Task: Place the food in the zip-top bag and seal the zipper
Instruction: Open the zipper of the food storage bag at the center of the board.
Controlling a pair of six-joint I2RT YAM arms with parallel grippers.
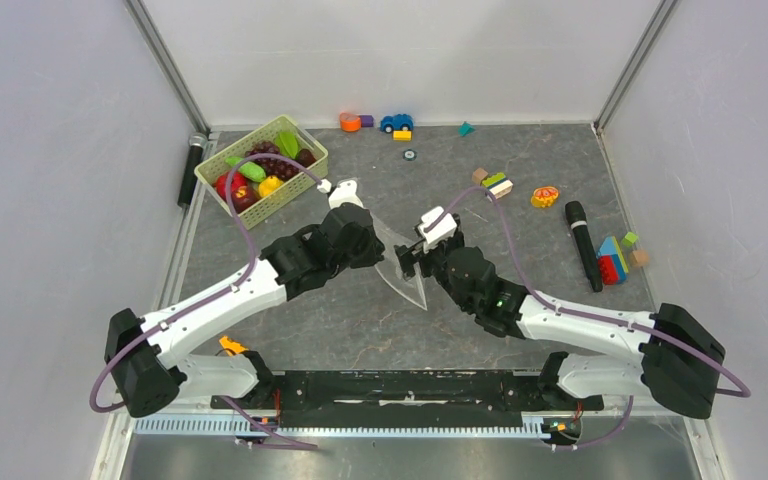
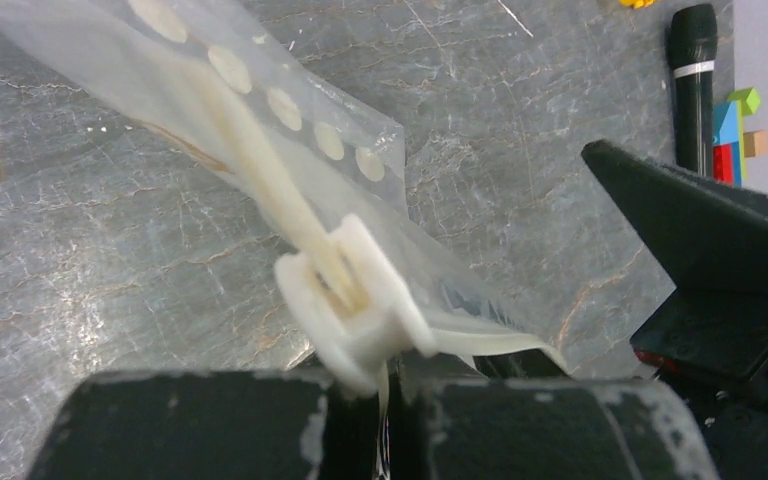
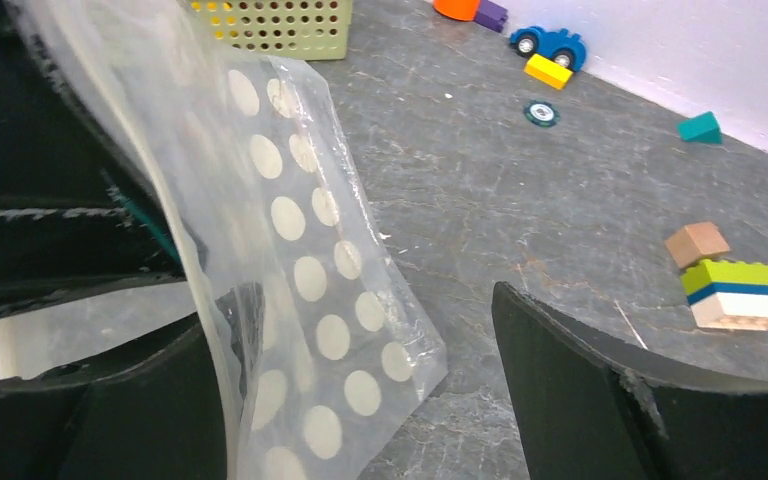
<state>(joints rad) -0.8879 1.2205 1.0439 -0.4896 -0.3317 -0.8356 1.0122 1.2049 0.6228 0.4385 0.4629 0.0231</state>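
Note:
The clear zip-top bag (image 1: pixel 403 268) with white dots hangs off the table between my two grippers. My left gripper (image 1: pixel 370 246) is shut on the bag's zipper edge (image 2: pixel 260 170), and its closed jaws (image 2: pixel 388 405) sit just below the white slider tab (image 2: pixel 355 305). My right gripper (image 1: pixel 412 262) is open around the bag's dotted side (image 3: pixel 330 300). The film lies against its left finger (image 3: pixel 90 410), and its right finger (image 3: pixel 610 400) stands well apart. The food (image 1: pixel 260 172), with purple grapes, red, yellow and green pieces, lies in the green basket (image 1: pixel 305 178) at the back left.
A black microphone (image 1: pixel 581 245) and coloured blocks (image 1: pixel 615 258) lie at the right. A block stack (image 1: pixel 497 184), a yellow-red piece (image 1: pixel 545 196), a blue toy car (image 1: pixel 396 122) and small pieces lie along the back. Another black cylinder (image 1: pixel 190 170) lies left of the basket.

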